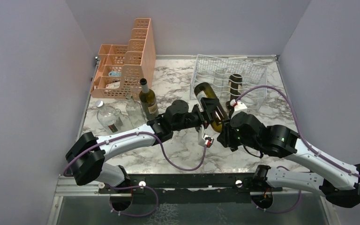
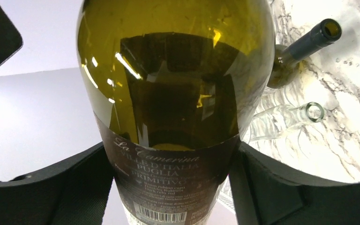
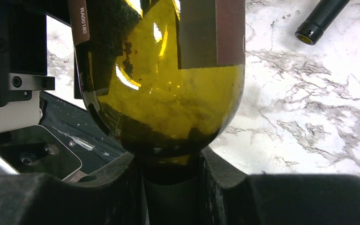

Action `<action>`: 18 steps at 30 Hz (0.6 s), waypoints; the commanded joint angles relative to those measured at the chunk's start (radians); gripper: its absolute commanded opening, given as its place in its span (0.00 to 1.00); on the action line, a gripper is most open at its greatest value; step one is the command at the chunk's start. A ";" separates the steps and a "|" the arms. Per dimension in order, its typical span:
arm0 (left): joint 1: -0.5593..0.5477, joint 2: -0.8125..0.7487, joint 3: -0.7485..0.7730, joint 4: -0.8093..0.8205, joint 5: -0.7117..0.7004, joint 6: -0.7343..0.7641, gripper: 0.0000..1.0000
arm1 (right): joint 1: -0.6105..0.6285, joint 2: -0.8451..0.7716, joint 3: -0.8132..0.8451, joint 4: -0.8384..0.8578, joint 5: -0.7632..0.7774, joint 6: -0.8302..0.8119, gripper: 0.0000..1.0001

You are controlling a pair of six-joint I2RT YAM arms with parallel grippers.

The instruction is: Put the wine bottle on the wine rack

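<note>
While we hold it with the right arm and let go with the left, step in hand: carrying the wine bottle (image 1: 202,92) to the wine rack (image 1: 206,63). It is lifted off the bench (image 1: 183,145) and lies nearly level, not yet on the rack.
Bottle's place: above the middle of the bench, with its base aimed at the rack's near-left corner and just short of it. Its neck points back toward the near edge.
Left pincer (image 2: 171,187): opening around the labelled body, one finger beside each flank.
Right pincer (image 3: 171,187): pressed together on the neck, just under the shoulder.
Rack: at the bench's far right corner. A dark bottle (image 1: 235,83) already lies in a cradle toward the right, and a clear glass bottle lies in a cradle to its left.
Next move, as we judge it: travel toward the far right corner, keep the bottle level and in line with a free cradle, then lower it until the wire bears the weight before the right pincer lets go.
Glass: smooth olive-green and translucent, with a rounded shoulder and bright glints. We expect it to be slippery.
Label: dark paper, pale script, a barcode at its lower end.
Rack wire: thin, silvery-white, a grid frame with wavy rows.
Bench top: glossy, white marble pattern with grey veins.
Pincer fingers: matt black and blocky.
</note>
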 commanded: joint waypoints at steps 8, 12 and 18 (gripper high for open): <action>0.002 -0.060 0.036 0.092 -0.043 -0.141 0.99 | -0.004 -0.079 0.059 0.001 0.357 0.139 0.01; 0.002 -0.089 0.062 0.100 -0.077 -0.298 0.99 | -0.004 -0.087 0.048 -0.006 0.393 0.184 0.01; 0.001 -0.174 0.088 0.157 -0.274 -0.740 0.99 | -0.005 -0.085 0.000 0.014 0.387 0.227 0.01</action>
